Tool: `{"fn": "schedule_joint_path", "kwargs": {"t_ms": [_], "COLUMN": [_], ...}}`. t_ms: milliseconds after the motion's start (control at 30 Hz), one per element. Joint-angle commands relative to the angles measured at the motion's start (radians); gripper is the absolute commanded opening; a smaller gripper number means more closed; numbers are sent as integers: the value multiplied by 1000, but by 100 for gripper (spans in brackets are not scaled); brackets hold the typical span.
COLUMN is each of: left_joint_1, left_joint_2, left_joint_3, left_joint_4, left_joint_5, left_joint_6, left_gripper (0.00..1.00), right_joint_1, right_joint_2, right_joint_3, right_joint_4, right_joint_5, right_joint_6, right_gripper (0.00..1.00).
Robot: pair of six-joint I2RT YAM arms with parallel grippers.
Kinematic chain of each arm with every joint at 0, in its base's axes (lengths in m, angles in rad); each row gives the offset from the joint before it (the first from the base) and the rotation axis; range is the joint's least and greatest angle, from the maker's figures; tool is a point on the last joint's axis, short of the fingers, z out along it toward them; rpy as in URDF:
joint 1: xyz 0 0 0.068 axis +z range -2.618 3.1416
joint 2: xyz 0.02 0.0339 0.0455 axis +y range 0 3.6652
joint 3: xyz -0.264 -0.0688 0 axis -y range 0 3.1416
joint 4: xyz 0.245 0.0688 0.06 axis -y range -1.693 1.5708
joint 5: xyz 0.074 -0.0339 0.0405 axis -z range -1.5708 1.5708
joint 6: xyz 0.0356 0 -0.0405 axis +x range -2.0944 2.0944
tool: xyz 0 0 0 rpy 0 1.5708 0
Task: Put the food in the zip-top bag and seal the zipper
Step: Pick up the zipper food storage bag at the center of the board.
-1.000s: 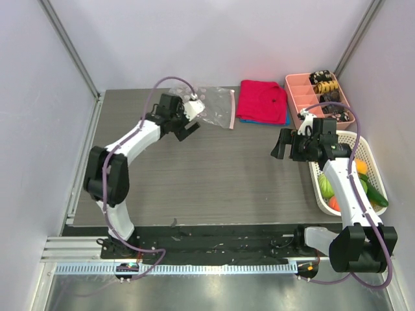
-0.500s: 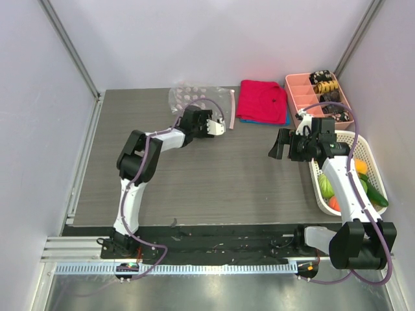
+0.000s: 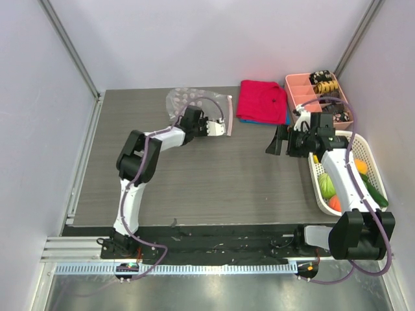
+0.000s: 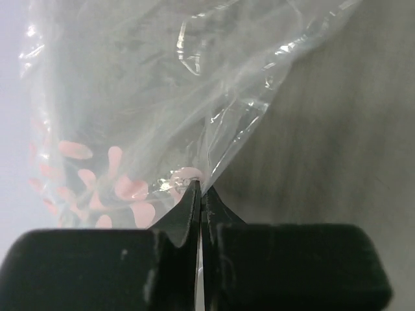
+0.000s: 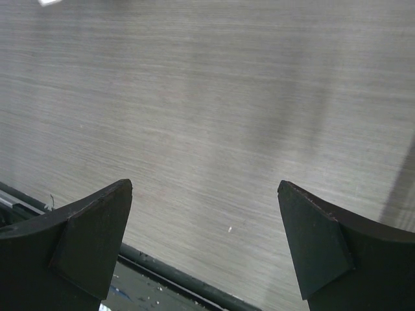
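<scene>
At the bottom of the overhead frame two white arms rise from their bases on the dark grey wood-grain table. The right arm climbs the right edge, passing over a white slatted plastic basket at centre right, then bends left. Its black right gripper hangs over bare tabletop right of centre, and its wrist view shows the right gripper with its two fingers spread wide and nothing between them. The basket holds the small toy food. Five pieces show past the arm: one green round, one red-orange, one orange, one small yellow and one dark green long; any others are hidden. The left arm folds at an elbow left of centre and stretches low toward upper centre. There the left gripper has its fingers pressed together on the edge film of the one clear, crinkly plastic zip-top bag with pale pink dots, a pinch seen close in the wrist view. The bag lies flat at upper centre-left, its narrow pink zipper strip along its right side. Farther right lies one folded red cloth on something blue, then one pink compartment tray of small dark and yellowish parts in the upper right corner.
</scene>
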Motion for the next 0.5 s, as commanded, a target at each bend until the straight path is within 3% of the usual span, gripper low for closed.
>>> {"fn": "schedule_joint_path", "kwargs": {"t_ms": [0,100,233,333,467], "left_joint_1": [2,8,8,14,48], "left_joint_2": [-317,-486,-634,-724,-781], "left_joint_3": [-69,-87,-109,-95,-8], "left_joint_4": [-198,-311,-441,-545,-750], "left_joint_5": [129,192,248,326,480], "left_joint_6": [-188,-384,-637,-710,-788], "left_gripper": [0,0,0,0,0], "right_joint_1": [-1,-6,-24,-26,-26], "right_joint_2": [-18,7,11,-27,-122], "right_joint_3": [145,238,287,286,295], "right_joint_4": [-38,-125,-167,-142,-102], "right_joint_5": [-1,35,-63,-185,-197], "right_joint_6": [-93,-124,-40,-28,-196], "right_gripper": [100,100,99,100,100]}}
